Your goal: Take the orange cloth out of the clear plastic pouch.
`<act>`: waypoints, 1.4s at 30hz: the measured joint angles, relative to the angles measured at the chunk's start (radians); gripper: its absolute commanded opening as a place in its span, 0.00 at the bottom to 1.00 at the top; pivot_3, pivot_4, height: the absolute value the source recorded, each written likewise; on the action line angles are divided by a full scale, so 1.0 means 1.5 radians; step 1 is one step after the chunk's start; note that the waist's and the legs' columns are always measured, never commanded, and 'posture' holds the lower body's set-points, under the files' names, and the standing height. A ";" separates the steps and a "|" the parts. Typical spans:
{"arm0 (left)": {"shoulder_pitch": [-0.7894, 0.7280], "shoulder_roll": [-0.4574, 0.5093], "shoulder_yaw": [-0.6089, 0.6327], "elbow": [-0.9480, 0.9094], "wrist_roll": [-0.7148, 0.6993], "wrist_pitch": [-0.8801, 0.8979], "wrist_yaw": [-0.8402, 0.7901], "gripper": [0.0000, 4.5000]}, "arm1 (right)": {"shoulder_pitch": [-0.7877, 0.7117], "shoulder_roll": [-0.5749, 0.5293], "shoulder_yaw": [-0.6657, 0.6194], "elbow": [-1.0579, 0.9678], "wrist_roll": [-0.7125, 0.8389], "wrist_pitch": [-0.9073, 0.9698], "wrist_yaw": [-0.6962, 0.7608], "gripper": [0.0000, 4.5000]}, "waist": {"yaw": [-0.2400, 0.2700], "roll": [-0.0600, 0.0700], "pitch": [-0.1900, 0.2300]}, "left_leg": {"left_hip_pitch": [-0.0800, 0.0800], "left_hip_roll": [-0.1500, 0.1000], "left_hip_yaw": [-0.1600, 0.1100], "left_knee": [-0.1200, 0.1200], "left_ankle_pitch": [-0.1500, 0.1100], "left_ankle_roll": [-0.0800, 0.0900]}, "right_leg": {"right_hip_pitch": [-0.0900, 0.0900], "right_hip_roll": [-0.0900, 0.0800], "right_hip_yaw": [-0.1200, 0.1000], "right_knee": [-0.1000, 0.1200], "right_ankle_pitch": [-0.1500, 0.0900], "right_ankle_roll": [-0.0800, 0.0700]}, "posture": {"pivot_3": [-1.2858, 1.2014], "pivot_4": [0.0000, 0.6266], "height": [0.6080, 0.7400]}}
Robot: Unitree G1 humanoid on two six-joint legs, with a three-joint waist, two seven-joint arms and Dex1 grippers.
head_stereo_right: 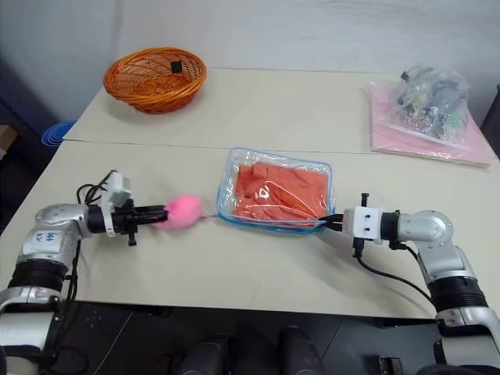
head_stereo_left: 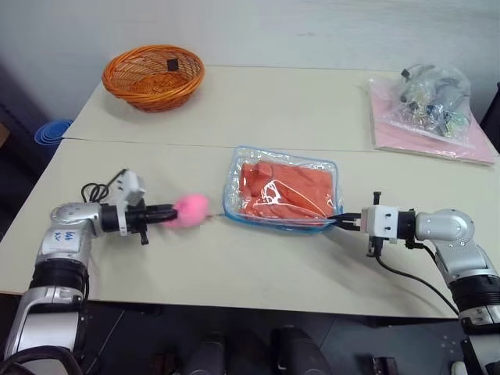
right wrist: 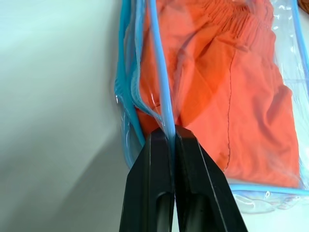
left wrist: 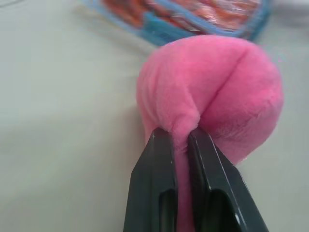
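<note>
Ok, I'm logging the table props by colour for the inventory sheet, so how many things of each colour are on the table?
Orange: 2, the wicker basket and the orange cloth
Pink: 2, the fuzzy plush and the flat pink sheet
Clear: 2, the clear plastic pouch and the bag of small items
Total: 6

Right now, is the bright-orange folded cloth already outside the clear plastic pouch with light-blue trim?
No, the orange cloth lies fully inside the clear plastic pouch on the table.
</note>
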 measured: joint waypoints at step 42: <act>-0.054 -0.204 -0.244 -0.262 0.241 -0.273 0.088 0.86 | 0.562 0.119 -0.232 -0.598 0.131 0.258 -0.180 1.00 | 0.005 -0.002 0.000 | 0.001 0.000 0.001 -0.001 0.000 0.000 | 0.001 0.001 0.002 0.000 0.000 0.001 | 0.52 0.24 1.00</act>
